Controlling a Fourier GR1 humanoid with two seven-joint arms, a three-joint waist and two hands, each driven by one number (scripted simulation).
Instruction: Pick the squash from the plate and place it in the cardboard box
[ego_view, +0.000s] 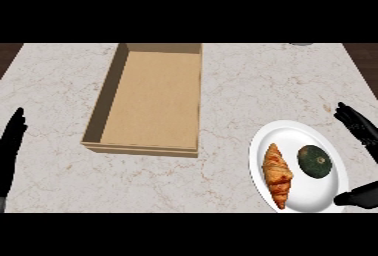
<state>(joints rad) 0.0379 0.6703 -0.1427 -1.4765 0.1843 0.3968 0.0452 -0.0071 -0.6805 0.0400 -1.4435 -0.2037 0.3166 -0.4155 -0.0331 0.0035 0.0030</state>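
A dark green round squash (314, 161) lies on the right half of a white plate (291, 131) at the lower right. An orange-brown croissant (277, 175) lies beside it on the plate's left half. The open cardboard box (148, 97) stands left of centre, with nothing visible inside. My right hand (358, 126) is at the right edge just beyond the plate, fingers straight and spread, thumb (358, 196) low near the plate's rim; it touches nothing. My left hand (12, 137) rests open at the left edge, fingers up.
The counter (229, 100) is pale marble. A small grey object (301, 44) peeks in at the far top edge. Dark floor shows past the counter's far corners.
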